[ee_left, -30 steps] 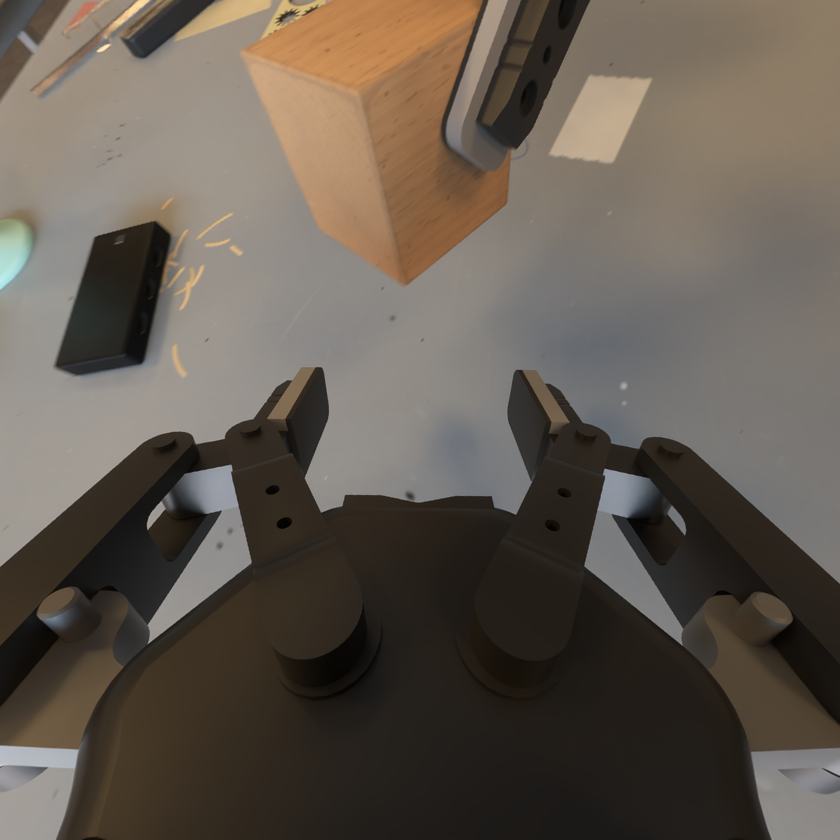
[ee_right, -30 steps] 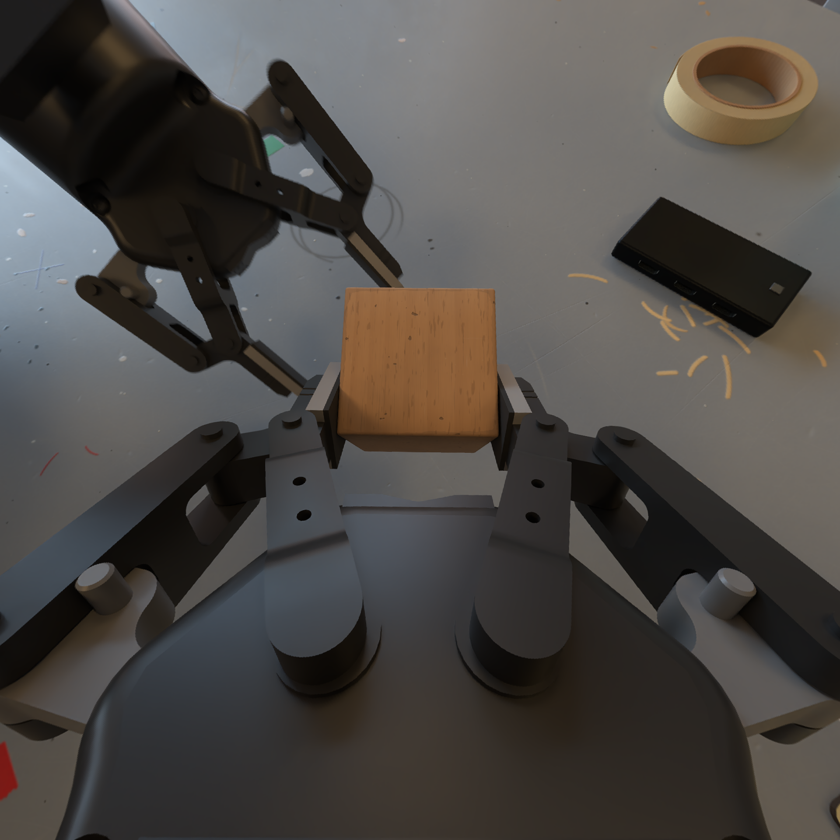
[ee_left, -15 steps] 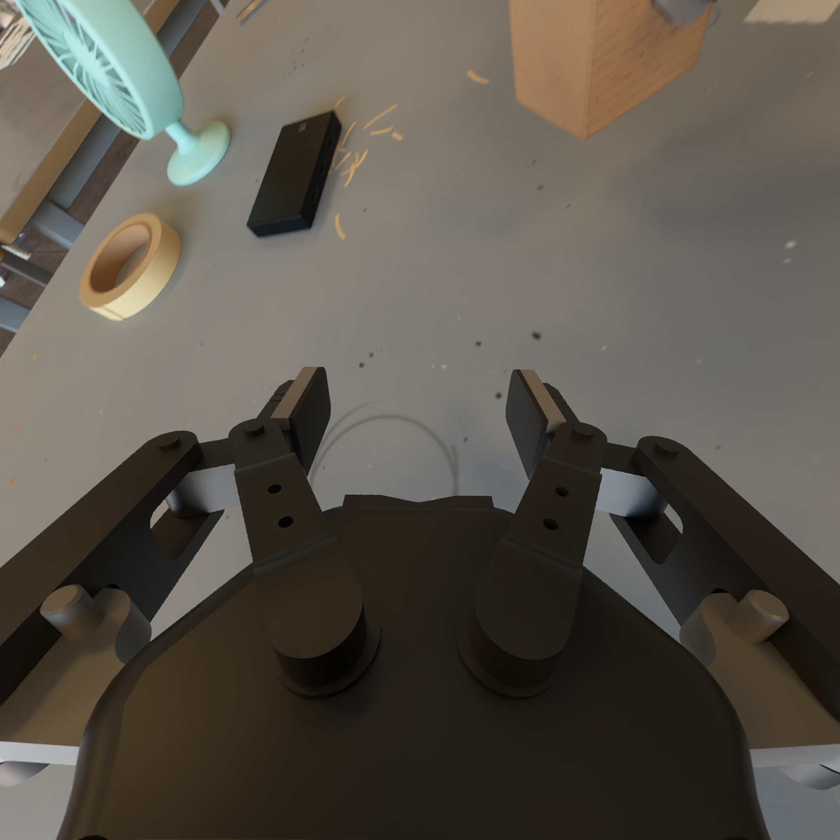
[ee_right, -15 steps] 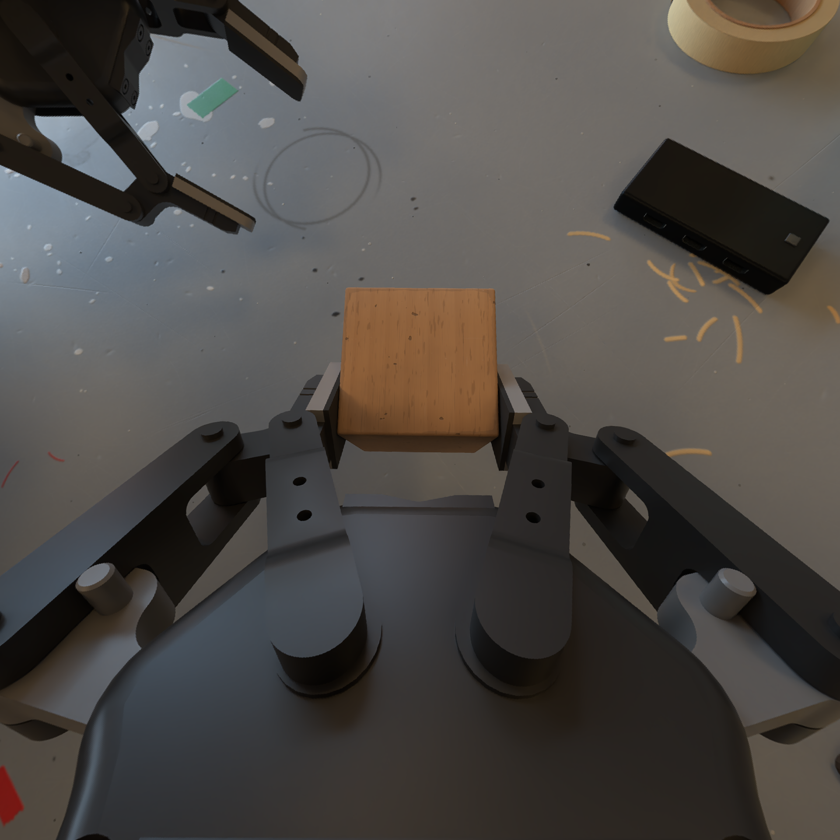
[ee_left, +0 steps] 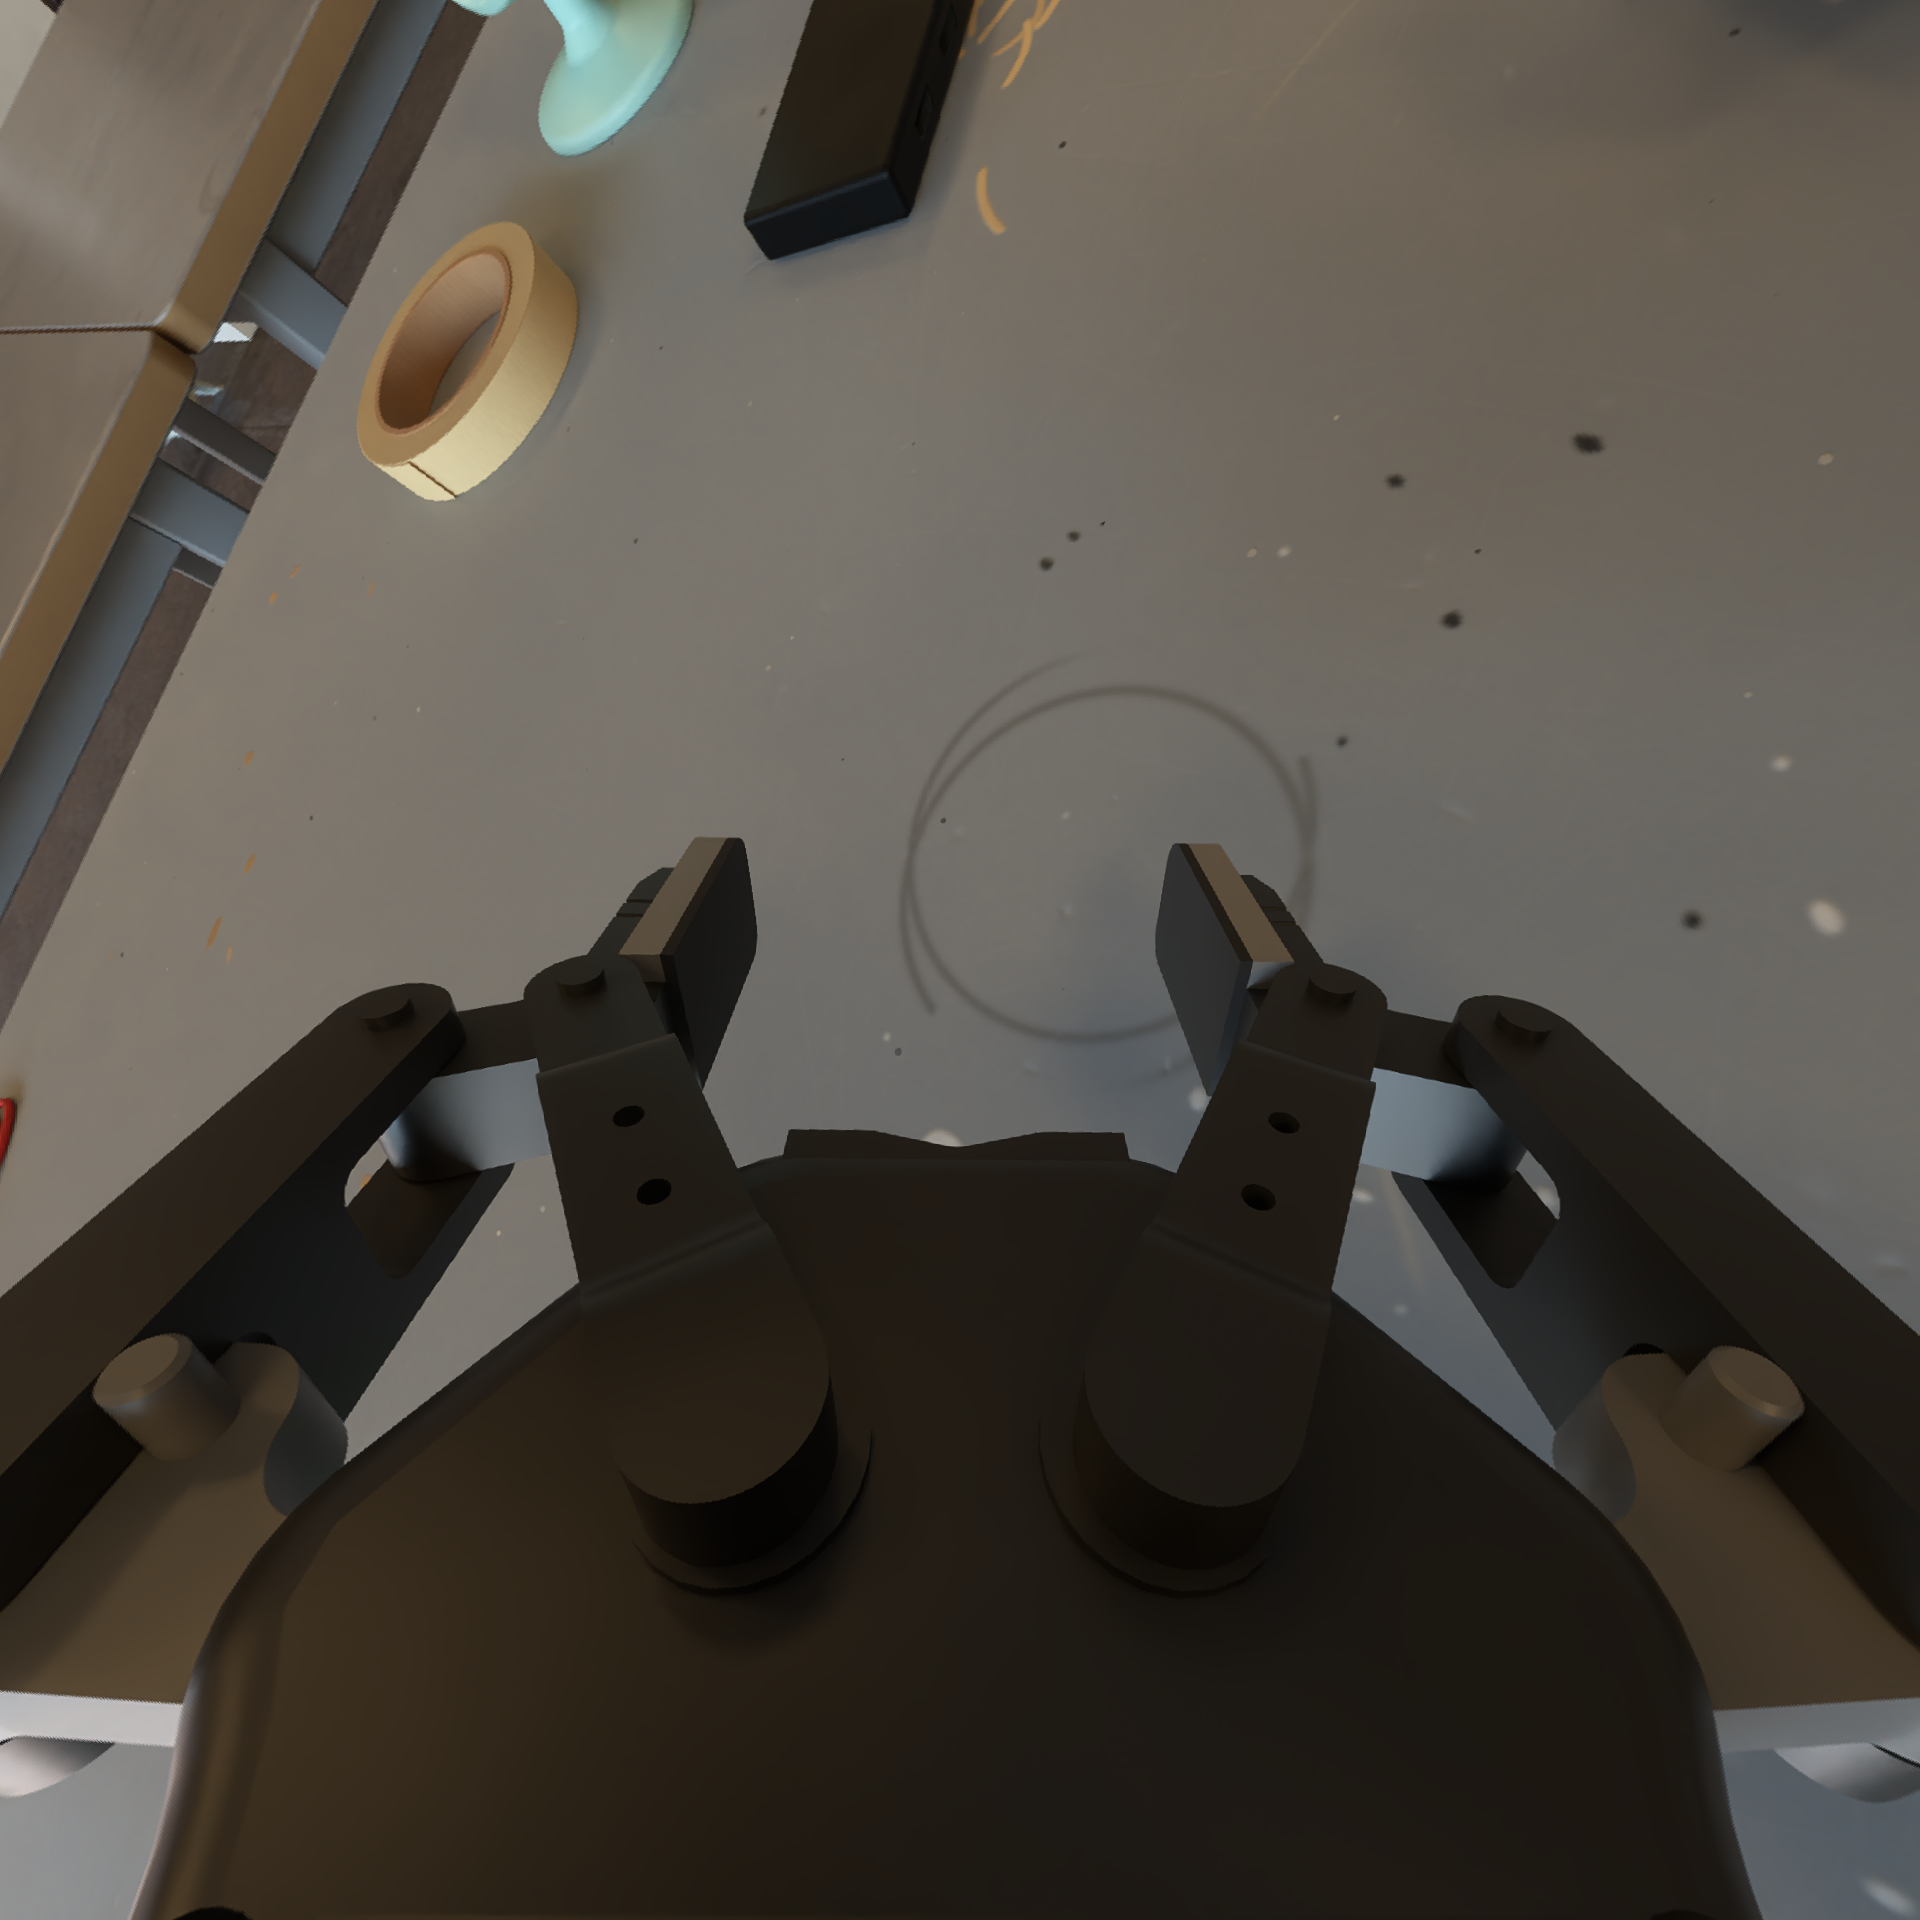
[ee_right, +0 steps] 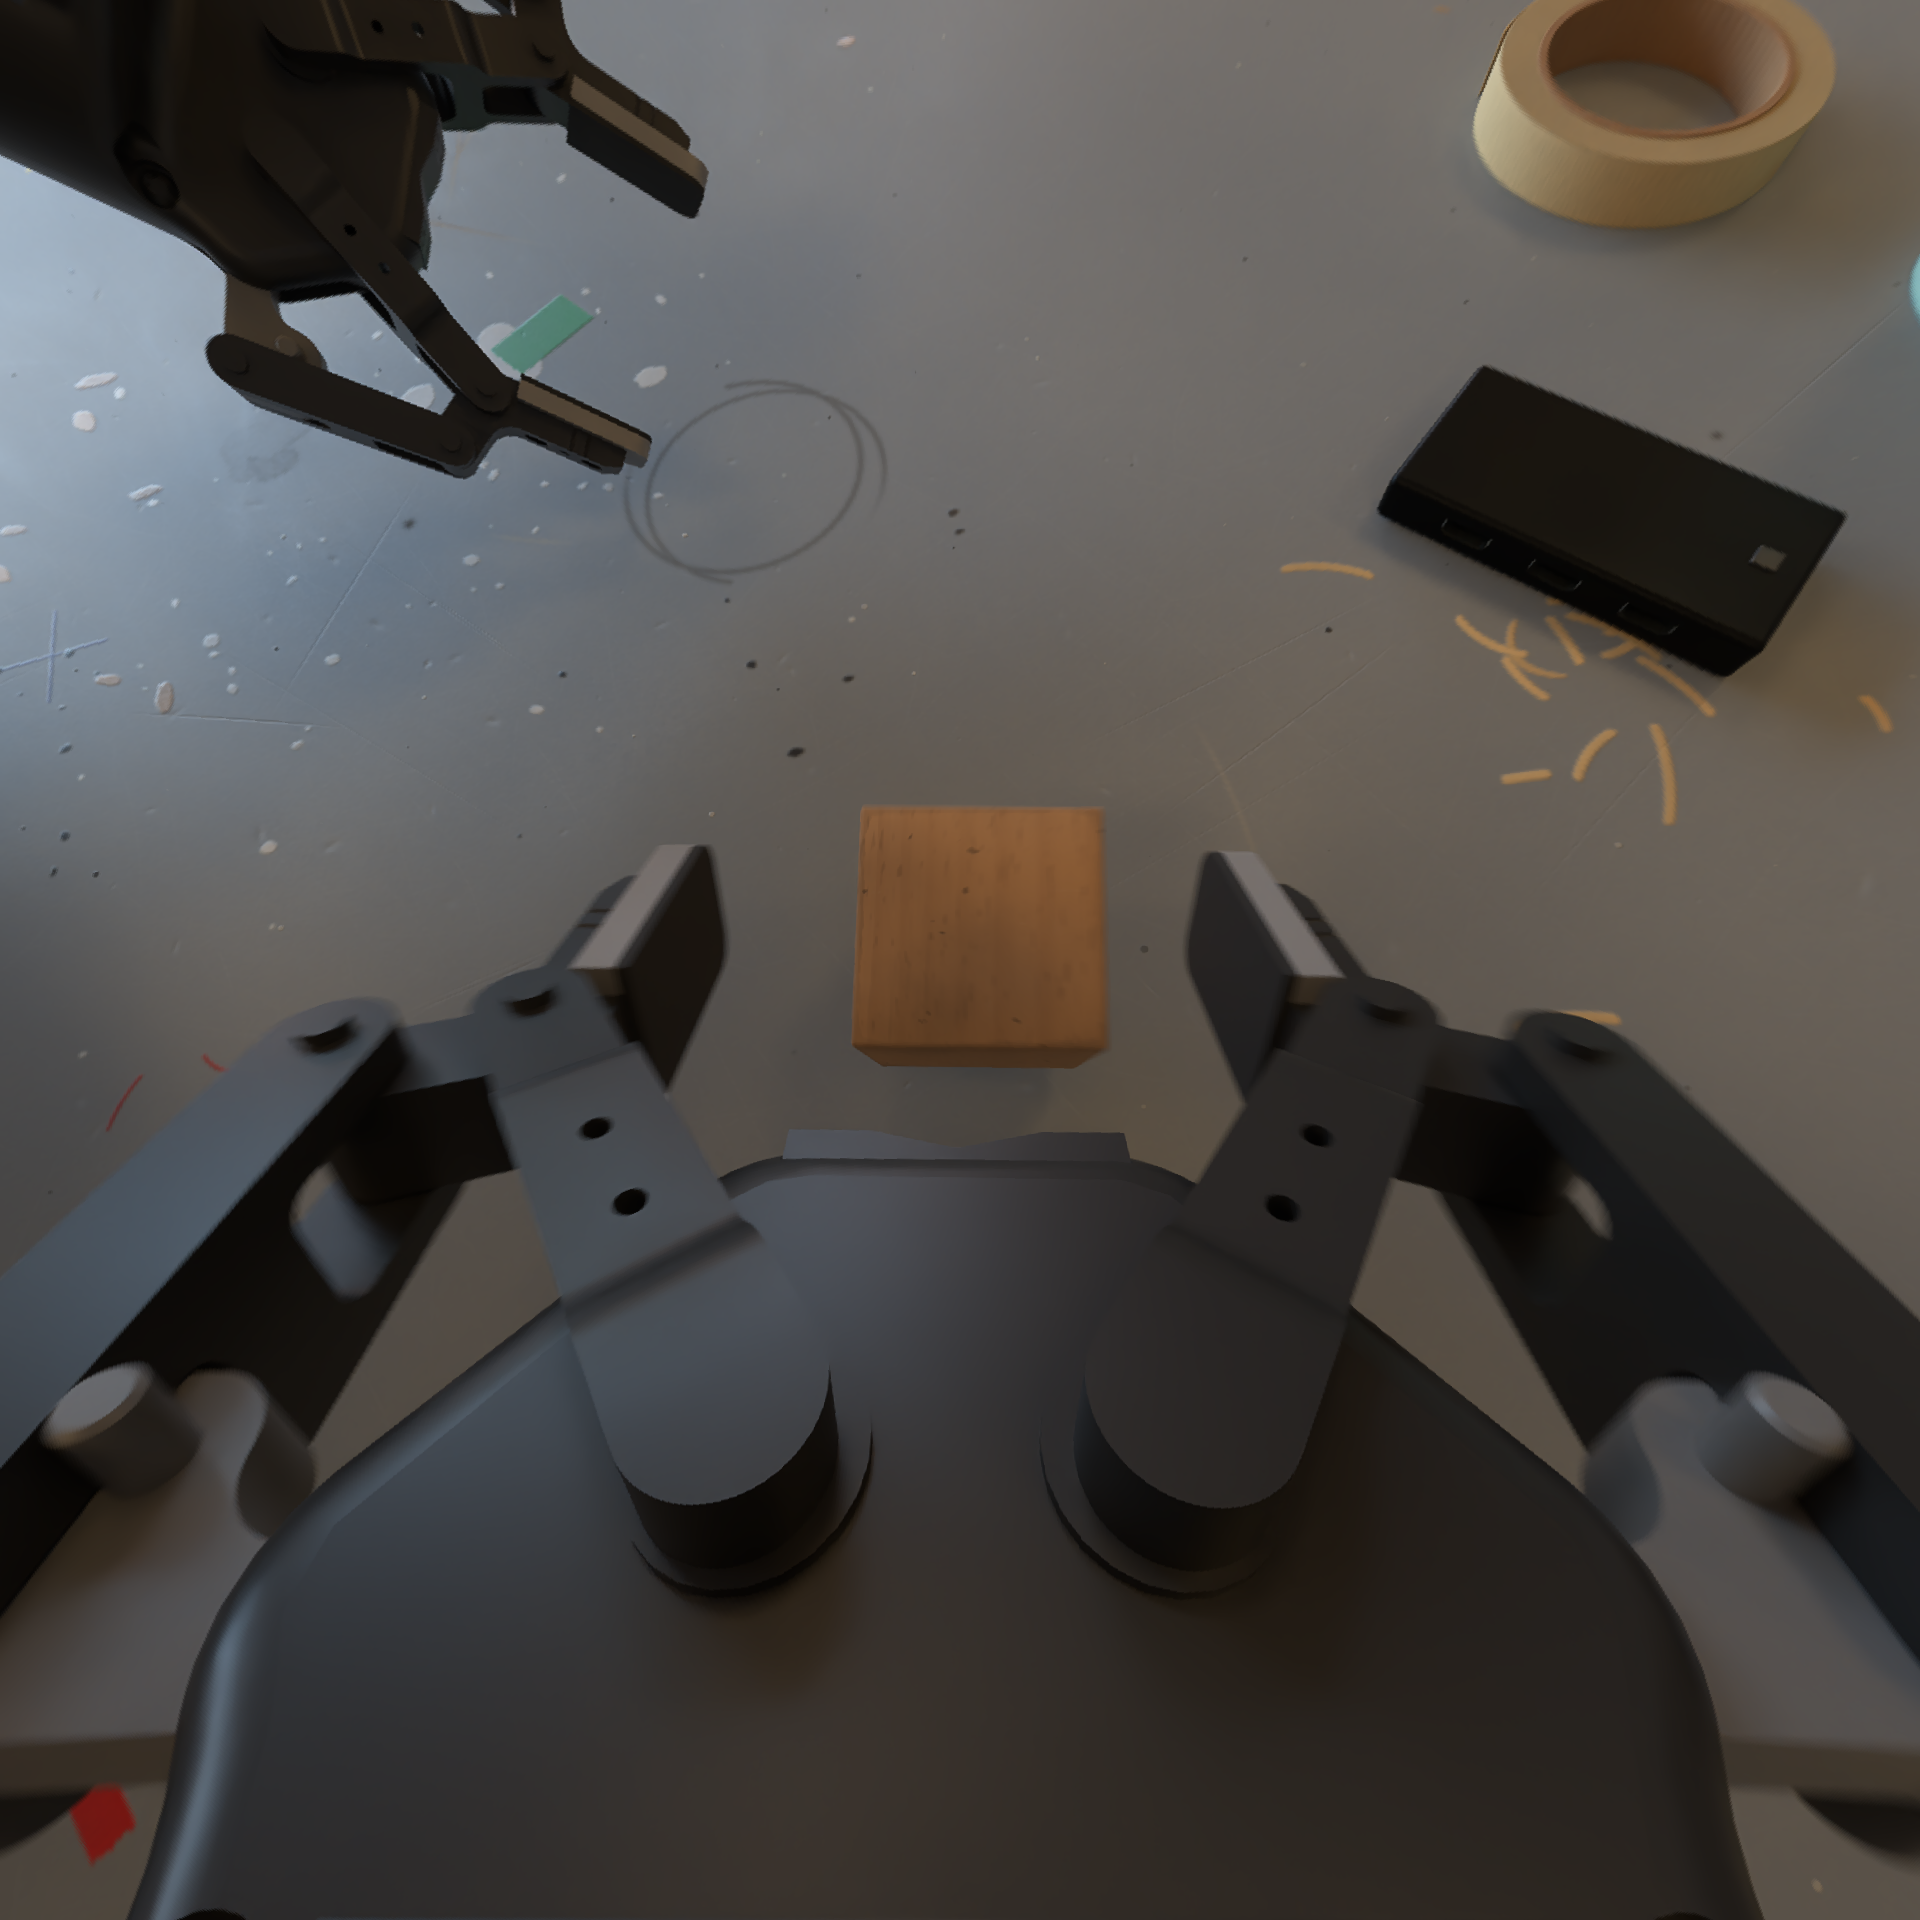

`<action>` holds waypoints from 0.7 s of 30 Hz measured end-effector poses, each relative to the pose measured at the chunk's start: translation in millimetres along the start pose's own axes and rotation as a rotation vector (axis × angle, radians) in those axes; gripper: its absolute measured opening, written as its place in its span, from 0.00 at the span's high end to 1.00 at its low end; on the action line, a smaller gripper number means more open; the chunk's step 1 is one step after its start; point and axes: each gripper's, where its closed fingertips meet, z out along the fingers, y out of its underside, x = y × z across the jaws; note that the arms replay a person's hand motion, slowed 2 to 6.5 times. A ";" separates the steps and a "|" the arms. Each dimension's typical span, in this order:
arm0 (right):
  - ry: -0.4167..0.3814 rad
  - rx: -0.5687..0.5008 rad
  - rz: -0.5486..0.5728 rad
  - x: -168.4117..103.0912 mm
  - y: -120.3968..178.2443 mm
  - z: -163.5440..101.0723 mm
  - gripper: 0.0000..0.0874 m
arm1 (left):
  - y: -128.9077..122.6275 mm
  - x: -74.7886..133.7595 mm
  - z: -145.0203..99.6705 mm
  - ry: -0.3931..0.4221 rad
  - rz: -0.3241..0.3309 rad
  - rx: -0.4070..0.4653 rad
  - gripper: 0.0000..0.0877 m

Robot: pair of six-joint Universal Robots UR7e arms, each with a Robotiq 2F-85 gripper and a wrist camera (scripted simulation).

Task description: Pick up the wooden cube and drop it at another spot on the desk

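Grey desk (ee_right: 1143, 312), wooden cube (ee_right: 979, 935) between released right end effector (ee_right: 956, 935), left end effector (ee_left: 956, 925) spread

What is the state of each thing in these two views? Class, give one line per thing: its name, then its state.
Right gripper: open, fingers clear of the cube on both sides.
Left gripper: open, empty, over a pencilled circle on the desk.
Wooden cube: released, between the right gripper's fingers, touching neither.
Tape roll: lying flat on the desk.
Black box: lying flat, beside wood shavings.
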 end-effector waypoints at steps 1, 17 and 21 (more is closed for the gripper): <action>0.005 0.007 -0.003 0.0 -0.8 -2.4 0.02 | 1.4 -1.3 0.3 0.000 0.000 -0.001 0.22; 0.037 0.132 -0.068 -3.7 -10.0 -27.7 0.16 | 6.3 -8.8 10.9 0.057 0.076 0.007 0.38; 0.023 0.147 -0.070 -4.7 -8.9 -29.1 0.19 | 9.1 2.3 16.7 0.130 0.107 -0.006 0.42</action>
